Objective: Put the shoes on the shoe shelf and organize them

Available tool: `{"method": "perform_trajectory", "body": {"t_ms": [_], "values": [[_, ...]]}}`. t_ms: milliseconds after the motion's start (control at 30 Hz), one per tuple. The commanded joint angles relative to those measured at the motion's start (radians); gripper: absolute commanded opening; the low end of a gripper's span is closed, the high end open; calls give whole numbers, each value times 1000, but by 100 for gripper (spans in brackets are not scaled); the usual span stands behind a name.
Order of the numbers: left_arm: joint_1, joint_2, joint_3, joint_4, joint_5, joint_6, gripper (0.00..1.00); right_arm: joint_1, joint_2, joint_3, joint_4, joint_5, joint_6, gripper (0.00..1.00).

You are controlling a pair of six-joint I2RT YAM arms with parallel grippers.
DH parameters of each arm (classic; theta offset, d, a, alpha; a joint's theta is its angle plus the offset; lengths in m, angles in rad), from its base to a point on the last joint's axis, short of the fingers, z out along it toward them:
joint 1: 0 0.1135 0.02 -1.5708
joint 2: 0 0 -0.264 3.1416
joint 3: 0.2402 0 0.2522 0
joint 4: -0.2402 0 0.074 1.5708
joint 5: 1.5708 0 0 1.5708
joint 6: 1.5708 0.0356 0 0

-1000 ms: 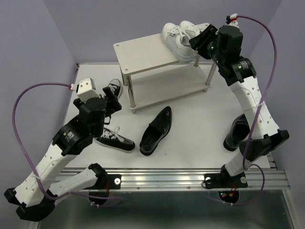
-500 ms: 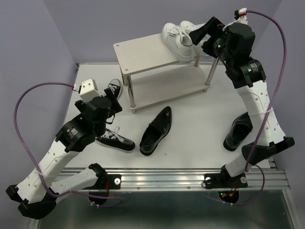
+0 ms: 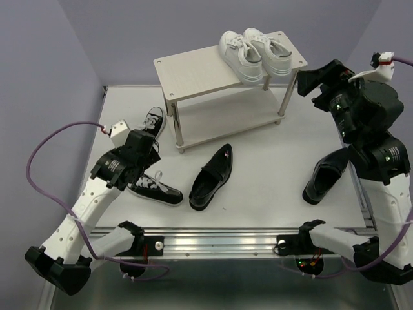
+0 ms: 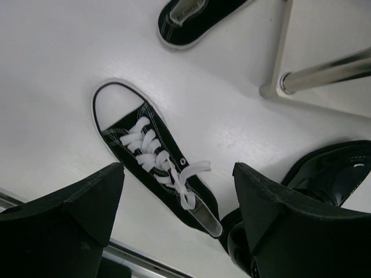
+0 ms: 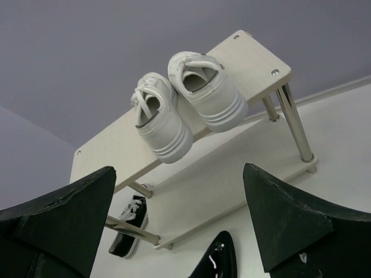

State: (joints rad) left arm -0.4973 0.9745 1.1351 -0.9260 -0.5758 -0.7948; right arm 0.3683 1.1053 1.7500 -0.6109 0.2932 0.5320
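Currently: left hand (image 4: 177,179) spread above one black canvas sneaker (image 4: 153,159) on the surface (image 3: 271,161) | second canvas sneaker (image 3: 152,120) beside shelf leg (image 3: 174,126) | loafer (image 3: 211,177) mid-surface | white sneakers (image 3: 255,55) paired on shoe shelf (image 3: 193,71) top tier, right end | right hand (image 5: 179,174) spread, facing shelf | second loafer (image 3: 324,177) far right.

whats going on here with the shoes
Two robot arms are sorting shoes onto a pale wood two-tier shelf. The white lace-up sneakers sit on its top board. The open left gripper hovers over one black canvas sneaker on the table; the open right gripper is empty. Both glossy black loafers lie on the table.
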Motion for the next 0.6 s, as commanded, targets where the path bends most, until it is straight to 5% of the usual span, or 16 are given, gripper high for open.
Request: {"method": "perform_trajectory", "body": {"t_ms": [0, 567], "values": [[2, -40, -103, -48, 146, -139, 86, 4, 16, -92, -44, 17, -20, 96], [-93, 50, -307, 9, 211, -443, 87, 4, 59, -170, -81, -63, -15, 99]]}}
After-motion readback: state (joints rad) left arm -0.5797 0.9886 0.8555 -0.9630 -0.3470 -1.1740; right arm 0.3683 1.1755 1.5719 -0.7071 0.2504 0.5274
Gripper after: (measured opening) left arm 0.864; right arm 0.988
